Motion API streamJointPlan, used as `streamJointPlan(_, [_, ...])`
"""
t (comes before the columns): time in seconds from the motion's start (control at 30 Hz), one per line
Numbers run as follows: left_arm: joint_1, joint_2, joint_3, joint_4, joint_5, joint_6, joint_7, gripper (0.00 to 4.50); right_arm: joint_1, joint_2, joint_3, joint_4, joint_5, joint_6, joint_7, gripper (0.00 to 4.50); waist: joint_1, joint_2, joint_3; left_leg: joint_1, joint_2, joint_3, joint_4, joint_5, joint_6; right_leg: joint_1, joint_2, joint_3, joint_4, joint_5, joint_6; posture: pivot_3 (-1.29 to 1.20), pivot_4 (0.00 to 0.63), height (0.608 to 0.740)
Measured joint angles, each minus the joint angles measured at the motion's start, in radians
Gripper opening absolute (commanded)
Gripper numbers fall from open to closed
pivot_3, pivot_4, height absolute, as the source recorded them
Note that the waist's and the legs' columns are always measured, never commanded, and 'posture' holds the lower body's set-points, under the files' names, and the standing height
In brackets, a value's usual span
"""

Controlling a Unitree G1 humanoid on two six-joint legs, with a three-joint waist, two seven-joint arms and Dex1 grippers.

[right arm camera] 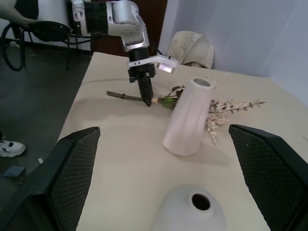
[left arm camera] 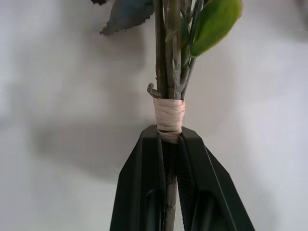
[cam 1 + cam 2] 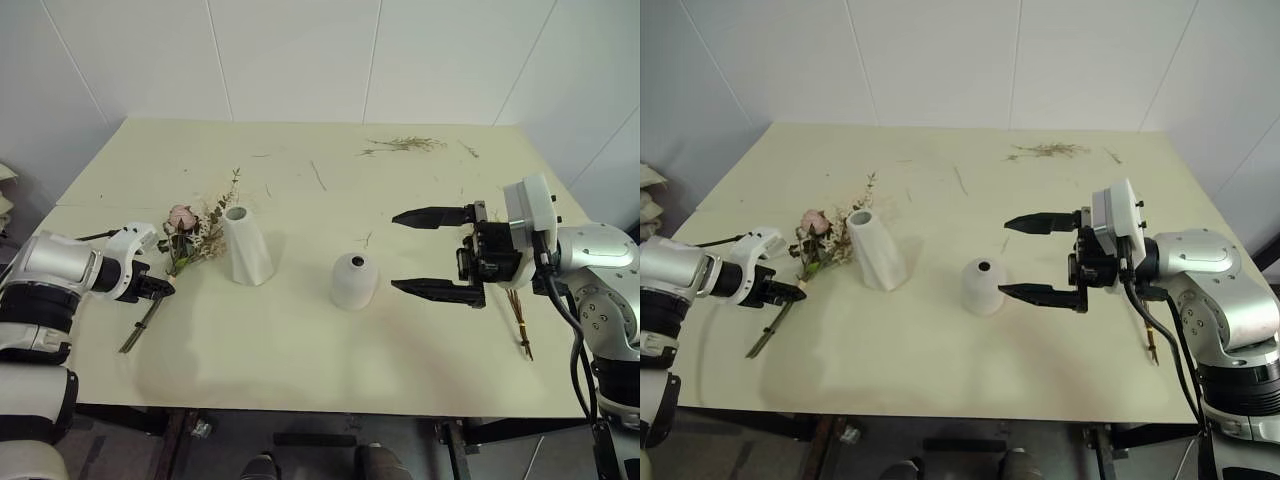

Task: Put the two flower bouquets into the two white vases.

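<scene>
Left pincer [image 3: 160,288] clamped on the stems of the bushy bouquet [image 3: 192,235], which lies on the surface [image 3: 300,350] against the tall vase [image 3: 245,245]. Right pincer [image 3: 432,252], jaws wide and empty, hovers beside the round vase [image 3: 354,280]. Slim bouquet [image 3: 520,325] lies near the right edge; loose sprigs [image 3: 405,146] far back.

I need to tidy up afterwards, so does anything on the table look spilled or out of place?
Yes: loose dried sprigs lie scattered near the table's far edge, away from either bouquet. The slim yellow-orange bunch lies flat near the right edge. Both white vases stand upright.
</scene>
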Motion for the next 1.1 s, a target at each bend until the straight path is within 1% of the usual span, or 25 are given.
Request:
streamJointPlan(0.07, [0.016, -0.014, 0.058, 0.029, -0.016, -0.073, 0.014, 0.09, -0.001, 0.0, 0.0, 0.001, 0.005, 0.005, -0.001, 4.5, 0.002, 0.0, 0.0, 0.0, 0.0, 0.0, 0.001, 0.0, 0.0, 0.0, 0.0, 0.0, 0.001, 0.0, 0.0, 0.0, 0.15, 0.74])
streamJointPlan(0.2, [0.014, -0.032, 0.197, 0.111, -0.063, -0.317, 0.018, 0.09, -0.02, 0.003, -0.001, 0.003, 0.023, 0.022, -0.008, 4.5, 0.007, 0.0, 0.0, 0.0, 0.0, 0.0, 0.004, 0.0, 0.0, 0.001, 0.0, 0.0, 0.001, 0.001, 0.0, 0.0, 0.15, 0.74])
streamJointPlan(0.23, [-0.001, -0.039, 0.256, 0.15, -0.09, -0.4, 0.021, 0.09, -0.02, 0.003, 0.001, 0.005, 0.023, 0.023, -0.008, 4.5, 0.009, 0.0, 0.0, -0.001, 0.0, 0.0, 0.005, 0.0, 0.0, 0.001, 0.0, 0.0, 0.001, 0.002, 0.0, 0.0, 0.15, 0.74])
streamJointPlan(0.33, [-0.051, -0.042, 0.383, 0.208, -0.146, -0.569, 0.025, 0.09, -0.02, 0.014, 0.009, 0.016, 0.023, 0.023, -0.007, 4.5, 0.011, -0.002, -0.001, -0.001, 0.0, 0.0, 0.005, 0.0, 0.0, 0.001, 0.0, 0.0, 0.0, 0.002, 0.001, 0.0, 0.15, 0.74])
streamJointPlan(0.4, [-0.08, -0.042, 0.442, 0.21, -0.183, -0.666, -0.003, 0.09, -0.025, 0.037, 0.013, 0.027, 0.027, 0.024, -0.011, 4.5, 0.013, -0.002, -0.001, -0.001, 0.0, 0.0, 0.005, 0.0, 0.0, 0.001, 0.0, 0.0, -0.001, 0.002, 0.001, 0.0, 0.15, 0.74])
streamJointPlan(0.47, [-0.109, -0.043, 0.482, 0.211, -0.222, -0.717, -0.035, 0.09, -0.042, 0.052, 0.014, 0.042, 0.034, 0.029, -0.019, 4.5, 0.014, -0.002, -0.001, -0.001, 0.0, 0.0, 0.005, 0.0, 0.0, 0.001, 0.0, 0.0, 0.0, 0.002, 0.001, 0.0, 0.15, 0.74])
streamJointPlan(0.57, [-0.139, -0.043, 0.526, 0.216, -0.268, -0.755, -0.078, 0.09, -0.05, 0.075, 0.014, 0.046, 0.047, 0.03, -0.023, 4.5, 0.014, -0.002, -0.001, -0.001, 0.0, 0.0, 0.005, 0.0, 0.0, 0.001, 0.0, 0.0, 0.0, 0.002, 0.001, 0.0, 0.15, 0.74])
streamJointPlan(0.77, [-0.211, -0.079, 0.571, 0.203, -0.352, -0.746, -0.112, 0.09, -0.048, 0.091, 0.018, 0.068, 0.045, 0.028, -0.019, 4.5, 0.018, -0.002, -0.001, -0.001, 0.0, 0.0, 0.006, 0.0, 0.0, 0.001, 0.0, 0.0, 0.001, 0.003, 0.001, 0.0, 0.15, 0.74])
streamJointPlan(0.93, [-0.243, -0.201, 0.584, 0.085, -0.451, -0.664, -0.073, 0.09, -0.029, 0.088, 0.03, 0.14, -0.011, -0.007, -0.002, 4.5, 0.023, -0.002, -0.001, -0.001, -0.001, 0.0, 0.007, 0.0, 0.0, 0.002, 0.0, 0.0, 0.001, 0.003, 0.002, 0.0, 0.15, 0.74])
streamJointPlan(1.1, [-0.255, -0.251, 0.587, -0.025, -0.521, -0.577, -0.016, 0.09, -0.014, 0.088, 0.028, 0.18, -0.042, -0.026, -0.003, 4.5, 0.01, -0.002, -0.001, -0.001, 0.0, 0.0, 0.006, 0.0, 0.0, 0.001, 0.0, 0.0, 0.0, 0.003, 0.002, 0.0, 0.15, 0.74])
